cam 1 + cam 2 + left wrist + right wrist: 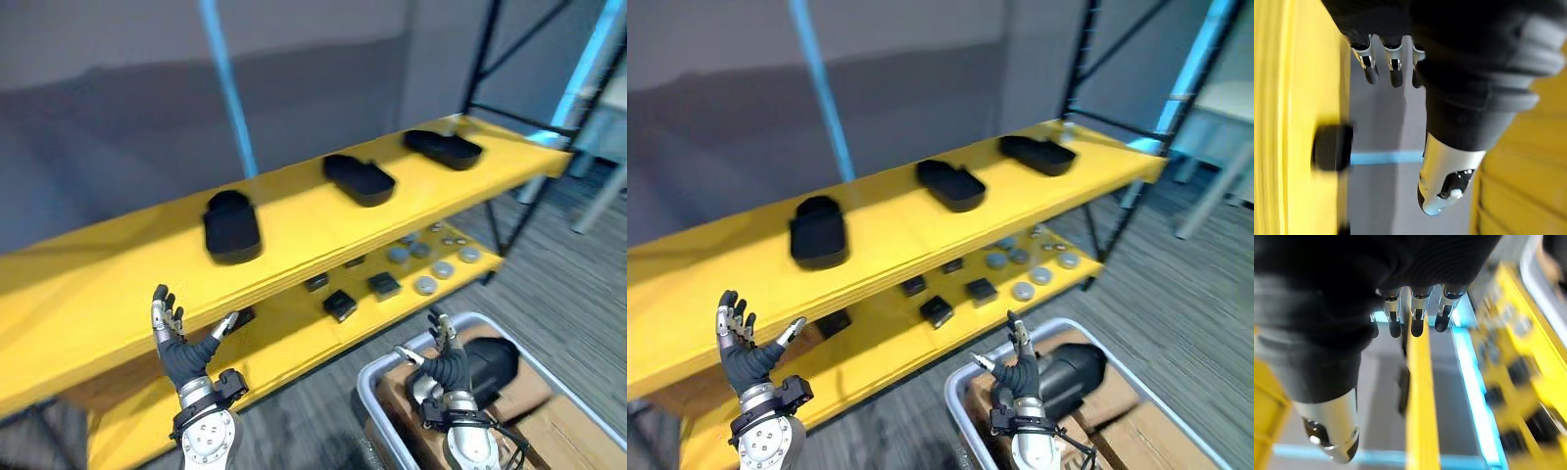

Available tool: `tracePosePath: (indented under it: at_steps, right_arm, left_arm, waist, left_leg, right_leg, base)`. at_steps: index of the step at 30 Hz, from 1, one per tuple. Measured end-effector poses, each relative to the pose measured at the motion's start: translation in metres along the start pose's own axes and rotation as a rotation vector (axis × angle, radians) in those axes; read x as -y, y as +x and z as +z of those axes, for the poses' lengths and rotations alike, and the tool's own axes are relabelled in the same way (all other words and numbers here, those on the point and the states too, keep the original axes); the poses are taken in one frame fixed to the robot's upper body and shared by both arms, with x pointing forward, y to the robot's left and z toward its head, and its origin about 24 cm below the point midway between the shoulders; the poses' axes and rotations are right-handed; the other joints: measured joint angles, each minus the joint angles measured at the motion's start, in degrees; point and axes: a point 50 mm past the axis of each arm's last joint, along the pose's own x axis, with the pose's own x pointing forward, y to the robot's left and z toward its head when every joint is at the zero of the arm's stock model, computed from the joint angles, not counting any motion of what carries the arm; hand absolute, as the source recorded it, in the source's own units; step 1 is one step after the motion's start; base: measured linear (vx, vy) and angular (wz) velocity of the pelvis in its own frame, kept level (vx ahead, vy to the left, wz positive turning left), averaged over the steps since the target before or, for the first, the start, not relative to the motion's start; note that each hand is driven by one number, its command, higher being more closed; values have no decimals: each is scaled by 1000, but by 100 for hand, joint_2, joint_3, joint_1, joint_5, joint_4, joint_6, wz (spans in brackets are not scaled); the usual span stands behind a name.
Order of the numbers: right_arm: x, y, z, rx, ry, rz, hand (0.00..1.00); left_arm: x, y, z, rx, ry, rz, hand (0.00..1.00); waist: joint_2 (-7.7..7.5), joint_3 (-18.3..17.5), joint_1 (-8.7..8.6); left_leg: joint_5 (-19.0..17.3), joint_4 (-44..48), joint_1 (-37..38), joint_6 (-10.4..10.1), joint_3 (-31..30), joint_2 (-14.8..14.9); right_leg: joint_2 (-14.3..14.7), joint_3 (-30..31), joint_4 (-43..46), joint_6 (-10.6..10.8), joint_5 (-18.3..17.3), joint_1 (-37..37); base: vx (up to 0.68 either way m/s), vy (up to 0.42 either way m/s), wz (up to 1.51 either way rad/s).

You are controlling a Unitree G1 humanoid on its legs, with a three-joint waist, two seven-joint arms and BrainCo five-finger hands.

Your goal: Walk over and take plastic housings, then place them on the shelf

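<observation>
Three black plastic housings lie on the top board of the yellow shelf (108,284): one at the left (231,226), one in the middle (359,179) and one at the right (443,148). Another black housing (493,363) rests in the grey bin (377,399) on the floor at the lower right. My left hand (178,345) is raised in front of the shelf's edge, open and empty. My right hand (446,362) hovers above the bin beside the housing, fingers straight, holding nothing.
The lower shelf board carries small black blocks (340,305) and several grey discs (426,285). Cardboard boxes (558,431) sit in the bin. A black frame post (484,59) rises at the shelf's right end. Grey plank flooring spreads to the right.
</observation>
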Motion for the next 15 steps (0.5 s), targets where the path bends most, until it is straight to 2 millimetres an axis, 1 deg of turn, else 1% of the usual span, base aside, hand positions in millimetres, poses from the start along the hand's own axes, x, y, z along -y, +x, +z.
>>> tracePosePath:
  at_steps: [1,2,3,4,5,6,7,8,9,10,11,12,13,14,15]
  right_arm:
    - [2,-4,2,3,2,-5,0]
    - [3,-7,2,-2,3,-10,0]
    - [6,-16,2,-16,3,-20,0]
    - [7,-21,2,-23,5,-23,0]
    - [6,-29,2,-40,23,-30,0]
    - [5,-33,6,-31,40,-36,0]
    - [5,-33,8,-23,41,-36,0]
    - [2,-28,7,-20,52,-38,0]
    - [-2,-26,2,-39,64,-40,0]
    - [-3,-25,-1,-49,65,-38,0]
    - [-4,-23,-9,-76,60,-32,0]
    - [-3,-24,-17,-110,51,-40,0]
    - [-1,-25,-21,-129,45,-47,0]
    - [1,-26,-29,-162,34,-56,0]
    - [2,-27,-33,-181,32,-61,0]
  left_arm:
    - [2,0,0,0,-8,-5,0]
    - [5,0,1,2,-17,-11,0]
    - [15,1,3,10,-45,-35,0]
    - [19,2,5,17,-58,-49,0]
    - [26,4,8,33,-76,-75,0]
    - [30,5,10,39,-86,-93,0]
    - [31,5,10,40,-89,-96,0]
    - [31,5,8,34,-83,-99,0]
    - [30,5,0,7,-61,-112,0]
    - [30,3,-5,-13,-48,-122,0]
    - [29,1,-12,-45,-24,-139,0]
    - [31,1,-14,-50,-21,-156,0]
    - [31,1,-13,-48,-23,-164,0]
    - [32,1,-14,-51,-20,-178,0]
    - [30,1,-15,-54,-12,-188,0]
  waist:
    - [1,0,-54]
    - [-14,5,-92]
    - [-79,47,-121]
    - [-131,81,-115]
    - [-287,129,-78]
    - [-440,101,-94]
    - [-456,104,-96]
    - [-461,150,-24]
    - [-548,152,99]
    - [-555,147,122]
    - [-521,171,114]
    - [-498,188,79]
    - [-499,188,82]
    - [-514,186,96]
    - [-634,153,98]
  left_leg:
    - [-155,41,41,43,-176,-89]
    - [-236,36,77,126,-203,-132]
    - [-406,-28,165,309,-115,-201]
    - [-500,-14,174,415,-49,-251]
    - [-544,162,116,511,237,-403]
    - [-594,402,-94,722,488,-600]
    - [-566,408,-160,906,630,-626]
    - [-420,203,-290,1171,1275,-343]
    - [-157,-94,-321,1130,1869,-119]
    - [-34,-283,-291,1152,2112,-18]
    - [217,-718,-167,1248,2502,159]
    - [426,-1045,-140,1276,2757,294]
    - [471,-1161,-142,1305,2869,352]
    - [526,-1318,-165,1351,3102,435]
    - [565,-1411,-208,1242,3280,371]
  right_leg:
    - [34,177,167,98,-30,-116]
    - [42,284,243,157,-38,-176]
    - [37,484,282,269,-2,-245]
    - [26,612,241,341,48,-260]
    - [-47,953,41,480,235,-267]
    - [-184,1293,-527,405,647,-279]
    - [-268,1376,-926,163,988,-258]
    - [-320,732,-1579,-660,1834,-243]
    - [-318,-743,-891,-573,1525,-524]
    - [-316,-1255,-508,-476,1211,-577]
    - [-318,-1761,32,-449,619,-497]
    - [-381,-1933,219,-329,154,-279]
    - [-430,-1999,233,-280,-26,-136]
    - [-576,-2231,108,-229,-293,188]
    - [-769,-2268,-385,-129,-476,566]
  base:
    - [-76,308,-140]
    - [-87,288,-80]
    - [-82,253,-63]
    - [-125,350,-97]
    - [-175,390,-125]
    - [-208,410,-144]
    - [-305,411,-195]
    - [-359,328,-243]
    - [-376,288,-256]
    - [-363,239,-235]
    - [-302,182,-183]
    - [-267,128,-159]
    - [-200,-13,-130]
    - [-192,-81,-113]
    - [-186,-95,-104]
